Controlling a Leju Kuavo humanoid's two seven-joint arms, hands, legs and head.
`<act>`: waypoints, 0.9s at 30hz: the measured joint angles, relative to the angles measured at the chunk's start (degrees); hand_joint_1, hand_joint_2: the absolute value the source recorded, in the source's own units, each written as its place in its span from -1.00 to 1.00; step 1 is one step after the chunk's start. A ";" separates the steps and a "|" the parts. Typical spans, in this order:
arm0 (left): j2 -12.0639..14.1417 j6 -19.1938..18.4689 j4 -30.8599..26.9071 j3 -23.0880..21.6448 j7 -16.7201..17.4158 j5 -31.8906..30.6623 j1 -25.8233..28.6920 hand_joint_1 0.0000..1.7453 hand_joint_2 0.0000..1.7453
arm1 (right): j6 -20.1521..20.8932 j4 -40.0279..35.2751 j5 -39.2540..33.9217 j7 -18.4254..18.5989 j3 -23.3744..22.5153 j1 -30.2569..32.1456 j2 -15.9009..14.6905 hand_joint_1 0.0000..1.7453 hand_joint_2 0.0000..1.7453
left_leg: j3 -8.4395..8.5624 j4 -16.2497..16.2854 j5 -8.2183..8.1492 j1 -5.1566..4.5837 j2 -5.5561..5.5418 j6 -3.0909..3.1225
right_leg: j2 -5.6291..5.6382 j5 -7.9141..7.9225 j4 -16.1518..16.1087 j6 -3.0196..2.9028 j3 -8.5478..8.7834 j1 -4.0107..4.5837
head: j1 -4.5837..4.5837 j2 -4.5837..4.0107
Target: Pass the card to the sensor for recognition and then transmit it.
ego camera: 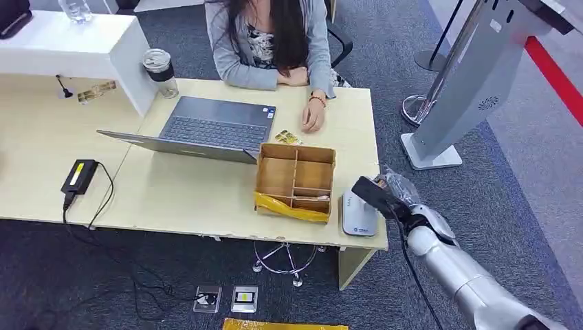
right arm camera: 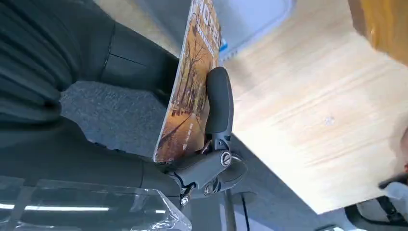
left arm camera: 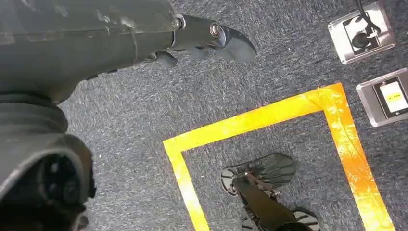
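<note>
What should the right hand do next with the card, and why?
Probably ease the right hand leftward so the card comes over the grey sensor pad. The hand already grips the card at the table's corner, just beside the pad, not yet over it.

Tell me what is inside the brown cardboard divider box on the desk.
The brown cardboard divider box shows mostly bare compartments; small flat items lie in the lower right slots, too small to identify. Yellow tape wraps its front wall, which hides the nearest floor.
</note>
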 joint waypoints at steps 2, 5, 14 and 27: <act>0.09 -0.02 0.00 0.00 0.00 -0.22 0.00 -1.00 -1.00 | 0.86 0.00 0.30 0.75 -0.17 -1.59 -0.84 1.00 1.00 | -0.01 0.01 0.01 0.00 0.00 0.00 | 0.01 0.02 0.01 0.00 -0.01 -0.01 | -0.02 0.00; 0.26 -0.28 0.00 0.00 0.00 -0.59 0.01 -1.00 -1.00 | 2.32 -0.70 0.87 1.66 -1.05 -4.38 -2.29 1.00 1.00 | -0.02 0.01 0.01 -0.01 0.00 0.00 | 0.01 0.02 0.01 0.00 -0.03 -0.01 | -0.02 0.00; 0.74 -1.16 0.00 0.00 -0.63 -1.44 0.07 -1.00 -1.00 | 5.86 -3.69 2.93 2.88 -3.93 -15.86 -6.99 1.00 1.00 | -0.06 0.01 0.02 -0.02 0.00 -0.01 | 0.00 0.03 0.01 0.00 -0.05 -0.02 | -0.04 0.00; 0.87 -1.49 0.00 0.00 -2.67 -2.49 -0.12 -1.00 -1.00 | 5.77 -4.90 7.89 2.23 -2.32 -21.24 -2.21 1.00 1.00 | -0.08 0.00 0.04 0.05 0.00 -0.03 | -0.01 0.03 0.03 -0.01 -0.05 0.06 | 0.00 0.00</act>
